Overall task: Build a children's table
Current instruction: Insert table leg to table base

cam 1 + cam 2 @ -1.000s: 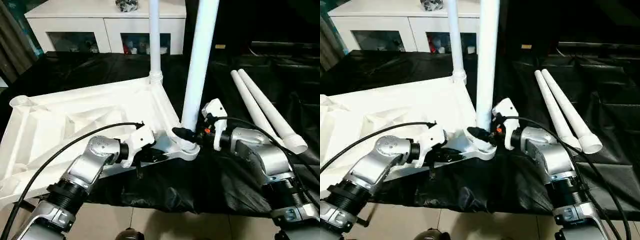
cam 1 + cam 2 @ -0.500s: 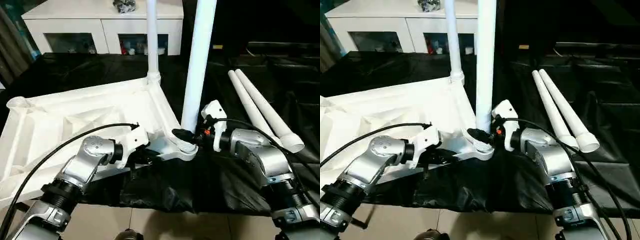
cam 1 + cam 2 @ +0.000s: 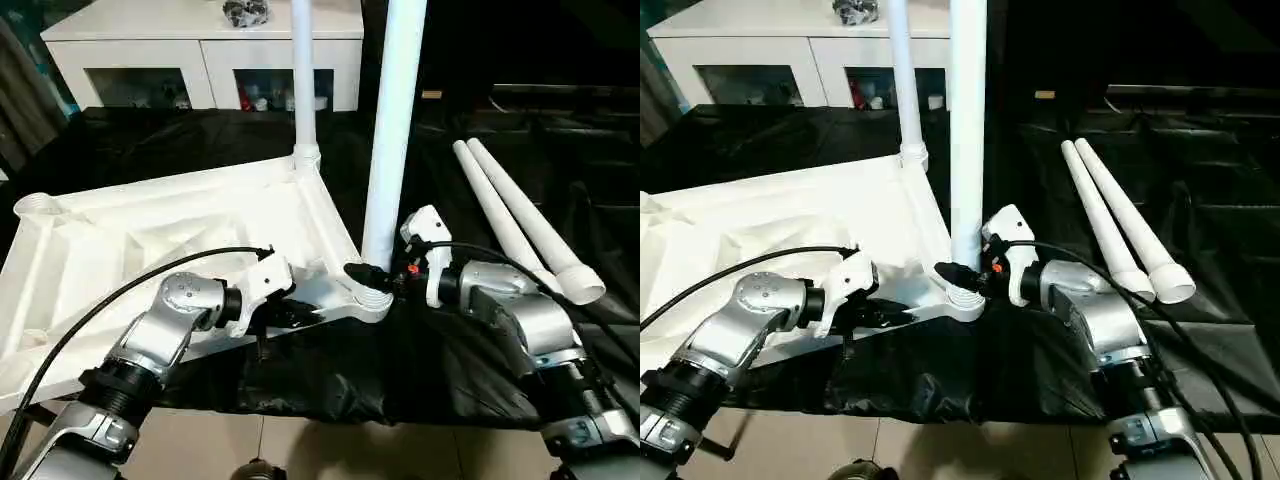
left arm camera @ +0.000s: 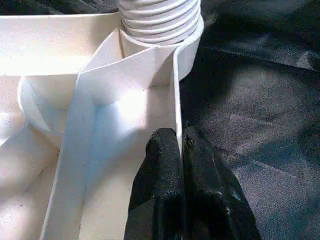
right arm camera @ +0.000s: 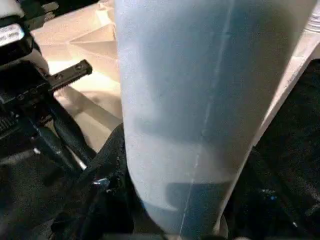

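Left wrist view shows the left gripper (image 4: pixel 181 150) pinched on the top's (image 3: pixel 150 225) thin rim; right gripper (image 3: pixel 368 272) closed around the leg (image 3: pixel 392 130) base — light, stiff, slick plastic, best held low.

Black-draped work surface and what you have lying on it

On the black cloth (image 3: pixel 330 375) you see the upturned white table top (image 3: pixel 150 230); to its right, well apart, two loose legs (image 3: pixel 520 215) lie touching side by side.
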Robot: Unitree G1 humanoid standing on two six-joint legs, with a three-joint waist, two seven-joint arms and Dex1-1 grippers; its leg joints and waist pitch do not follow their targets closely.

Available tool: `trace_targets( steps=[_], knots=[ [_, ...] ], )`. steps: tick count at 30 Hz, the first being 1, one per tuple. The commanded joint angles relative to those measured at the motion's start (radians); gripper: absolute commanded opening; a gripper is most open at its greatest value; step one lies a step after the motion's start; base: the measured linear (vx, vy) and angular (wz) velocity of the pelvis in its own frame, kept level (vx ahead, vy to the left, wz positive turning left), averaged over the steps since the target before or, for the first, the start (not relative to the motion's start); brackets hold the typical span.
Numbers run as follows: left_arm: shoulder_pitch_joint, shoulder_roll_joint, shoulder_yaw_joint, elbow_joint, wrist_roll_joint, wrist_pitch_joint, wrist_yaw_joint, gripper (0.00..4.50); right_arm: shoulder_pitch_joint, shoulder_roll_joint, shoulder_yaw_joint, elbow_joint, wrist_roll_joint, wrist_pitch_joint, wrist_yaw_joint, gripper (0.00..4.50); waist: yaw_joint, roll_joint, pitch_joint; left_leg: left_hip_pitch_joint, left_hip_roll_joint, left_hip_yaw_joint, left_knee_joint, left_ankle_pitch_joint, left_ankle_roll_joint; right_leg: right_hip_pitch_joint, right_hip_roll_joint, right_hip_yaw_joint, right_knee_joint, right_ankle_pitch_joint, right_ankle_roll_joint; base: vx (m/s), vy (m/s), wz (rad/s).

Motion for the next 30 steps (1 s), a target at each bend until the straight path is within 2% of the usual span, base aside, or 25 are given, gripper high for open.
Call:
trace_targets(
  steps=[1,3,5,9,10,15,16,17,18,19,20,21,22,27,30],
  knots=[
    [0.015,0.000,-0.012,0.001,-0.003,-0.001,-0.026,0.00,-0.013,0.009,-0.001,0.055,-0.018,-0.012,-0.017,1.91,0.000,-0.010,-0.059,0.025,0.056,-0.036,-0.084,-0.360,-0.032,0.029,-0.067,0.046,-0.088,-0.395,-0.187,0.000,0.000,0.00],
    [0.015,-0.001,-0.012,-0.002,-0.004,0.001,-0.027,0.00,-0.017,0.015,-0.002,0.073,-0.020,-0.019,-0.019,1.91,-0.002,-0.010,-0.059,0.028,0.056,-0.037,-0.084,-0.380,-0.039,0.027,-0.068,0.046,-0.092,-0.425,-0.177,0.000,0.000,0.00],
    [0.008,-0.010,-0.002,-0.001,-0.010,0.012,-0.018,0.00,-0.007,0.011,-0.005,0.099,-0.020,-0.031,-0.010,1.91,-0.002,-0.017,-0.059,0.028,0.057,-0.038,-0.085,-0.377,-0.037,0.027,-0.069,0.047,-0.093,-0.440,-0.167,0.000,0.000,0.00],
    [0.002,-0.018,0.013,0.003,-0.017,0.019,-0.003,0.00,0.025,0.004,-0.030,0.106,-0.002,-0.036,-0.008,1.91,0.000,-0.014,-0.059,0.030,0.059,-0.037,-0.086,-0.377,-0.036,0.024,-0.068,0.048,-0.093,-0.424,-0.169,0.000,0.000,0.00],
    [-0.002,-0.021,0.018,0.005,-0.015,0.020,0.007,0.00,0.048,0.008,-0.054,0.108,0.015,-0.039,-0.015,1.91,0.001,-0.016,-0.061,0.029,0.058,-0.037,-0.086,-0.371,-0.033,0.027,-0.068,0.049,-0.091,-0.403,-0.174,0.000,0.000,0.00],
    [-0.009,-0.035,0.027,0.015,-0.014,0.018,0.024,0.00,0.115,0.033,-0.102,0.106,0.053,-0.067,-0.038,1.91,0.005,-0.014,-0.063,0.026,0.058,-0.036,-0.087,-0.362,-0.026,0.028,-0.067,0.048,-0.090,-0.373,-0.183,0.000,0.000,0.00],
    [-0.011,-0.038,0.026,0.019,-0.011,0.017,0.025,0.00,0.134,0.046,-0.117,0.110,0.062,-0.084,-0.051,1.91,0.005,-0.006,-0.061,0.029,0.058,-0.036,-0.088,-0.378,-0.031,0.025,-0.067,0.048,-0.093,-0.383,-0.181,0.000,0.000,0.00],
    [-0.011,-0.038,0.026,0.020,-0.011,0.017,0.026,0.00,0.136,0.047,-0.118,0.111,0.062,-0.086,-0.052,1.91,0.003,-0.009,-0.061,0.029,0.057,-0.038,-0.088,-0.395,-0.033,0.026,-0.068,0.047,-0.094,-0.400,-0.179,0.000,0.000,0.00],
    [-0.012,-0.039,0.026,0.021,-0.010,0.017,0.026,0.00,0.141,0.051,-0.123,0.113,0.064,-0.091,-0.057,1.91,0.003,-0.008,-0.062,0.029,0.057,-0.039,-0.089,-0.397,-0.034,0.027,-0.068,0.046,-0.093,-0.404,-0.177,0.000,0.000,0.00],
    [-0.012,-0.039,0.026,0.022,-0.010,0.016,0.026,0.00,0.142,0.052,-0.124,0.113,0.064,-0.093,-0.058,1.91,0.002,-0.009,-0.060,0.030,0.056,-0.038,-0.088,-0.407,-0.035,0.024,-0.068,0.046,-0.096,-0.422,-0.173,0.000,0.000,0.00],
    [-0.021,-0.046,0.029,0.034,-0.002,0.005,0.044,0.00,0.169,0.065,-0.125,0.109,0.053,-0.144,-0.083,1.91,0.004,0.005,-0.059,0.031,0.056,-0.040,-0.089,-0.422,-0.041,0.022,-0.070,0.047,-0.100,-0.444,-0.167,0.000,0.000,0.00],
    [-0.024,-0.049,0.032,0.038,0.002,0.001,0.054,0.00,0.181,0.068,-0.122,0.103,0.044,-0.166,-0.094,1.91,0.004,0.005,-0.058,0.034,0.057,-0.039,-0.090,-0.436,-0.045,0.018,-0.069,0.047,-0.105,-0.456,-0.160,0.000,0.000,0.00],
    [-0.026,-0.051,0.034,0.040,0.003,-0.001,0.058,0.00,0.190,0.072,-0.122,0.097,0.038,-0.182,-0.104,1.91,0.002,-0.001,-0.057,0.036,0.055,-0.041,-0.090,-0.457,-0.049,0.019,-0.070,0.046,-0.107,-0.478,-0.152,0.000,0.000,0.00],
    [-0.026,-0.052,0.035,0.033,0.003,0.004,0.056,0.00,0.219,0.080,-0.109,0.051,0.013,-0.217,-0.130,1.91,0.001,0.002,-0.055,0.035,0.057,-0.048,-0.094,-0.485,-0.050,0.017,-0.071,0.045,-0.111,-0.541,-0.129,0.000,0.000,0.00],
    [-0.019,-0.047,0.030,0.014,0.003,0.012,0.041,0.00,0.235,0.076,-0.072,0.005,-0.006,-0.220,-0.129,1.91,0.001,-0.003,-0.056,0.034,0.058,-0.048,-0.097,-0.481,-0.048,0.016,-0.071,0.046,-0.110,-0.529,-0.124,0.000,0.000,0.00]
  ],
)
